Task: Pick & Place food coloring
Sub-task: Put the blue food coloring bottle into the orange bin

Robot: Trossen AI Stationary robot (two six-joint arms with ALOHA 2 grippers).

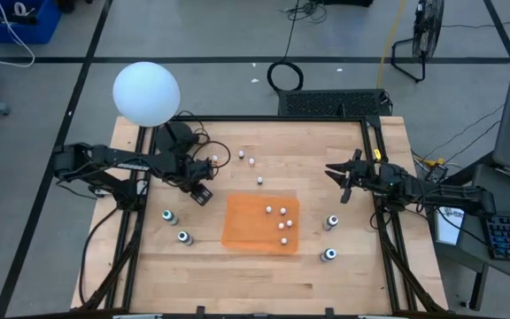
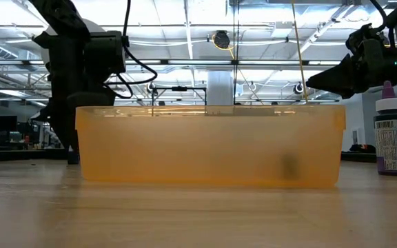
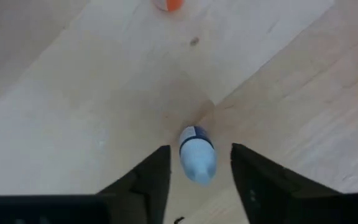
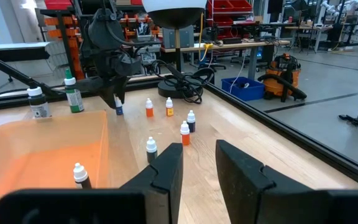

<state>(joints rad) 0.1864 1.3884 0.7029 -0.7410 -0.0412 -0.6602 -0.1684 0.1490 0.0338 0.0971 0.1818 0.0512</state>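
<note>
Left end effector [image 3: 194, 171] is down low with a tiny blue food coloring bottle [image 3: 197, 153] standing upright right between its part-open fingers, not clamped yet. Right end effector [image 4: 197, 165] is well off, empty with its fingers narrowly apart, so left's clearly nearer.

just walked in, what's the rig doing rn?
Sorting food coloring into the orange bin. The left gripper is down at the table, its fingers straddling a small blue bottle left of the bin. The right gripper waits above the table's right side, holding nothing. A few small bottles are already in the bin.
</note>
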